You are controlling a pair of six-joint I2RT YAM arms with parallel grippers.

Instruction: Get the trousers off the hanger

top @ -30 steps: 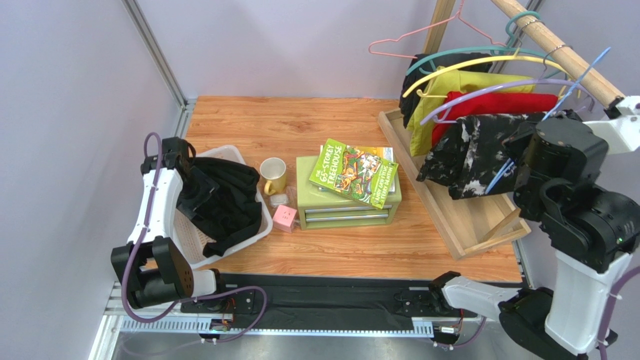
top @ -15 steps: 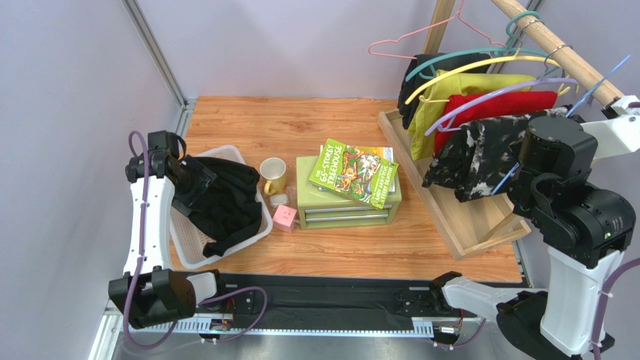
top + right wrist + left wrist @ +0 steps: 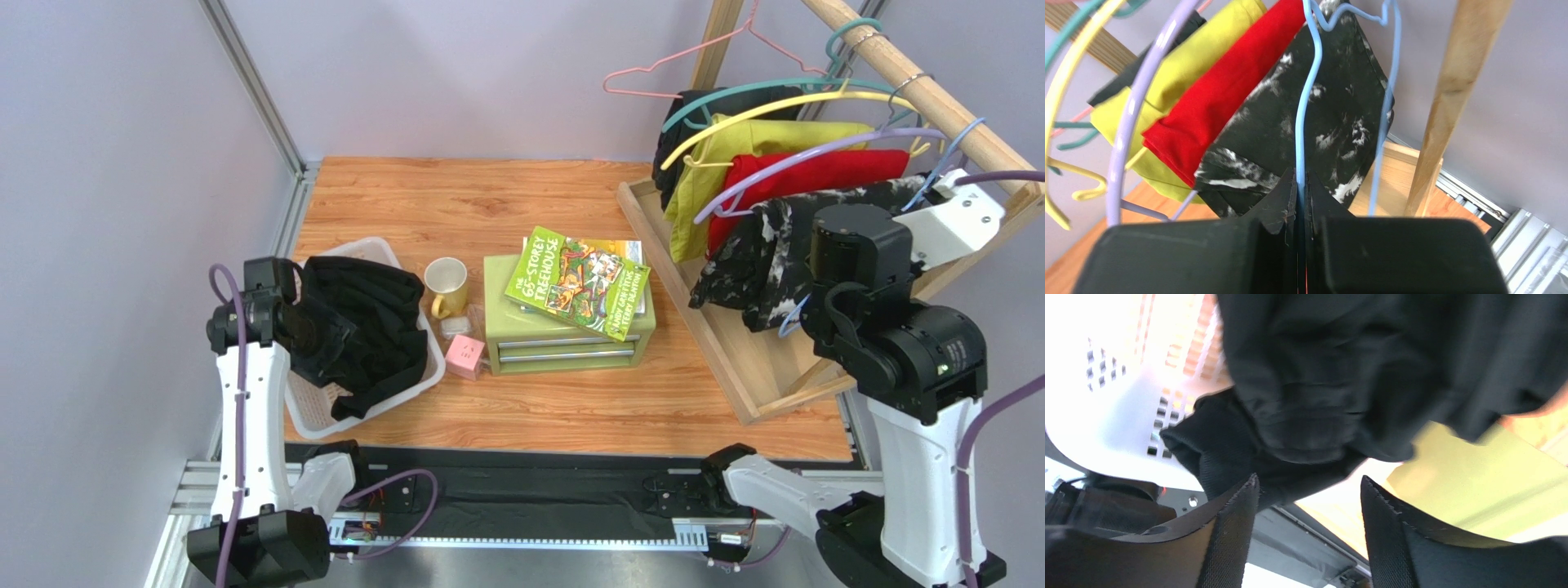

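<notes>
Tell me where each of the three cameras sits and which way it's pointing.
Top external: above and behind both arms, looking down at the table; both arms show.
Left wrist: between its open gripper, facing the black trousers in the white basket.
Right wrist: behind its shut gripper, clamping the blue hanger, facing the speckled trousers.
Top and right wrist share the speckled trousers.
</notes>
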